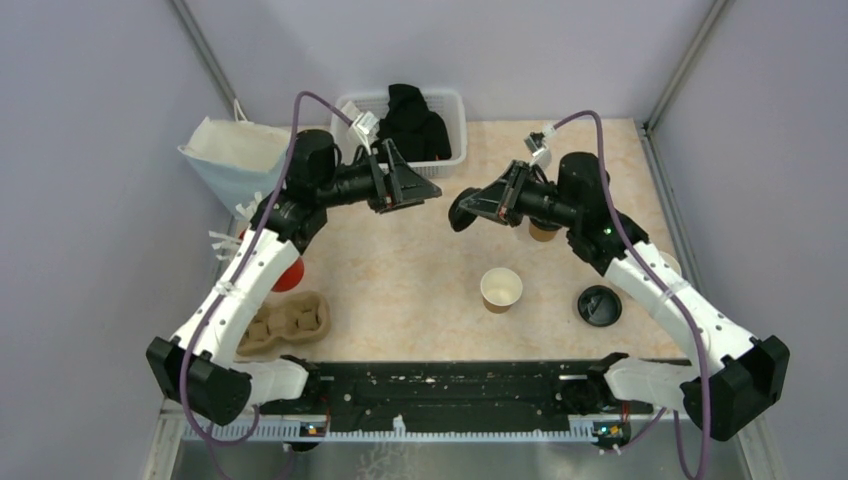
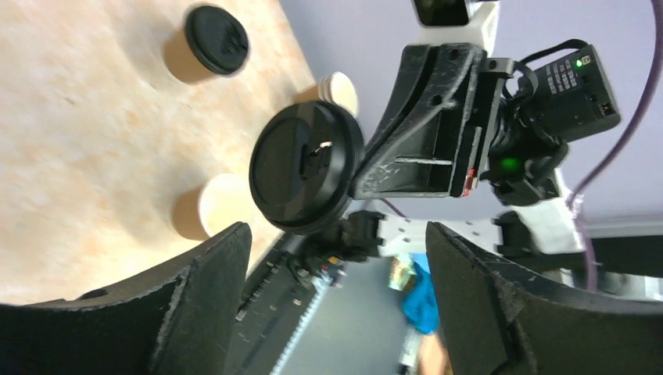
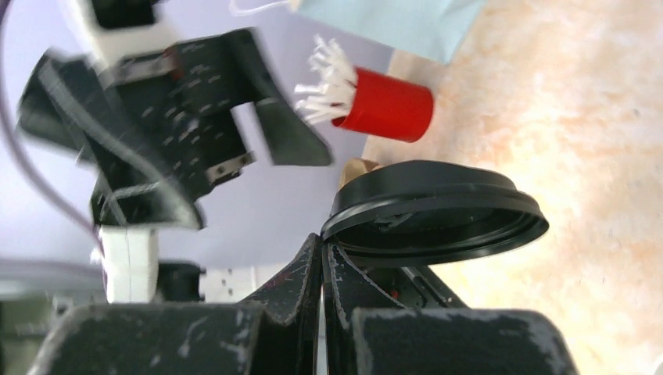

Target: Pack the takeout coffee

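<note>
My right gripper (image 1: 478, 206) is shut on the rim of a round black lid (image 1: 463, 212) and holds it in the air over the middle of the table. The lid also shows in the right wrist view (image 3: 438, 211) and the left wrist view (image 2: 305, 166). An open kraft cup (image 1: 501, 289), white inside, stands upright on the table below and to the right of the lid. A second kraft cup with a black lid on it (image 1: 599, 305) stands further right. My left gripper (image 1: 415, 185) is open and empty, facing the held lid from a short way to its left.
A white basket (image 1: 452, 150) with a black item stands at the back. A pale paper bag (image 1: 235, 150) lies at the back left. A red cup of white straws (image 3: 383, 103) and a brown cardboard carrier (image 1: 290, 325) are at the left. Another cup (image 1: 543, 231) stands under my right arm.
</note>
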Motion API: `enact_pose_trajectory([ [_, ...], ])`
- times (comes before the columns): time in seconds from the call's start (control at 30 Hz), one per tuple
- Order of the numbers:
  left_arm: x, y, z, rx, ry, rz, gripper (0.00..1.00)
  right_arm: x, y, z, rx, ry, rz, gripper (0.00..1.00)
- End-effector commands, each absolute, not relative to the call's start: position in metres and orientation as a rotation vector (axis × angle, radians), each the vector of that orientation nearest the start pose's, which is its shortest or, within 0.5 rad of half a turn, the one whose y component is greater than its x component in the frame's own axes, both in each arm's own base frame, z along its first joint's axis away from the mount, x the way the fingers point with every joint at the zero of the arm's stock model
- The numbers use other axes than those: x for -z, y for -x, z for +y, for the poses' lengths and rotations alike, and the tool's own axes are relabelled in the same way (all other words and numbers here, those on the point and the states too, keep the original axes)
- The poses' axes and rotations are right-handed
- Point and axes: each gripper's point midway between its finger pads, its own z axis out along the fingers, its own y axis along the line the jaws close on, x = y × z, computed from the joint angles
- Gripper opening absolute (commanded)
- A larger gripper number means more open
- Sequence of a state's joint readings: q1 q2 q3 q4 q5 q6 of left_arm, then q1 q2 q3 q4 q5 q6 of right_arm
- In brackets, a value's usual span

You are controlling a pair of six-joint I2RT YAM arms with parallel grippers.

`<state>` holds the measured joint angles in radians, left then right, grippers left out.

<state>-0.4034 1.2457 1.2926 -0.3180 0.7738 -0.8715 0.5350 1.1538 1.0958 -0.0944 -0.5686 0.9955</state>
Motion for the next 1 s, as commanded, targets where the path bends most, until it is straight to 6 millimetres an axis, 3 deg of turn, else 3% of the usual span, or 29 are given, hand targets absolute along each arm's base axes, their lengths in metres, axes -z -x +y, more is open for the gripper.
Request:
enact_pose_trajectory([
  [0.0,-0.392,-0.270,-0.267,1.286,-0.307,1.896,0.85,-0.335,-0.268,0.275,-1.471,-0.458,2.104,0.00],
  [0.13,-0.379,-0.270,-0.294,1.072,-0.406,1.950,0.80,-0.331,-0.278,0.270,-1.474,-0.738,2.112,0.00],
  [0.23,-0.372,-0.267,-0.307,1.007,-0.435,1.973,0.75,-0.326,-0.284,0.265,-1.446,-0.872,2.109,0.00],
  [0.43,-0.354,-0.268,-0.313,0.968,-0.449,2.022,0.73,-0.329,-0.289,0.260,-1.418,-0.898,2.081,0.00],
  [0.57,-0.360,-0.259,-0.313,1.146,-0.387,2.070,0.82,-0.365,-0.281,0.276,-1.674,-0.588,1.922,0.00],
  [0.77,-0.414,-0.253,-0.275,1.559,-0.167,1.987,0.91,-0.394,-0.257,0.272,-1.667,-0.011,1.723,0.00],
  [0.87,-0.433,-0.248,-0.264,1.673,-0.091,1.966,0.95,-0.422,-0.231,0.266,-1.696,0.288,1.501,0.00],
  [0.97,-0.440,-0.241,-0.262,1.768,-0.023,1.983,0.98,-0.441,-0.201,0.262,-1.707,0.525,1.326,0.00],
])
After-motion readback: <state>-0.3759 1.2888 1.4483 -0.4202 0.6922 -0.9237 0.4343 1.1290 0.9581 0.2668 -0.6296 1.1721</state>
